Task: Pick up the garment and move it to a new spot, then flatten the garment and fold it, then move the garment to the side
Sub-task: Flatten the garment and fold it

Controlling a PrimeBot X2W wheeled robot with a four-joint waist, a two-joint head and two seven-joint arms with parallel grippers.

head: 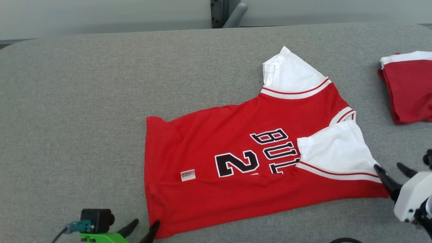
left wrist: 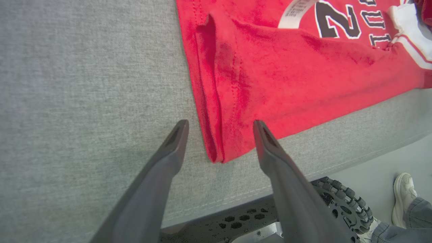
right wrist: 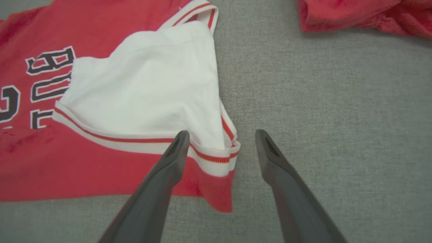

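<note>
Garment [head: 236,189] lies flat on the desk [head: 84,118], near edge and one sleeve [head: 337,152] turned in: first fold laid, I judge. My left jaws gape around the hem corner [left wrist: 219,153], right jaws open over the sleeve corner. More folding and the move aside remain.

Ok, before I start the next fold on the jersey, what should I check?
1. Left gripper open: ok, jaws apart around the jersey's hem corner.
2. Right gripper open: ok, jaws apart at the sleeve-side corner.
3. Near long edge folded over: ok, slightly wrinkled.
4. Near sleeve laid onto the front: ok.
5. Far sleeve tucked in: not ok, it sticks out flat on the table.
6. Second garment apart from the jersey: ok.
</note>
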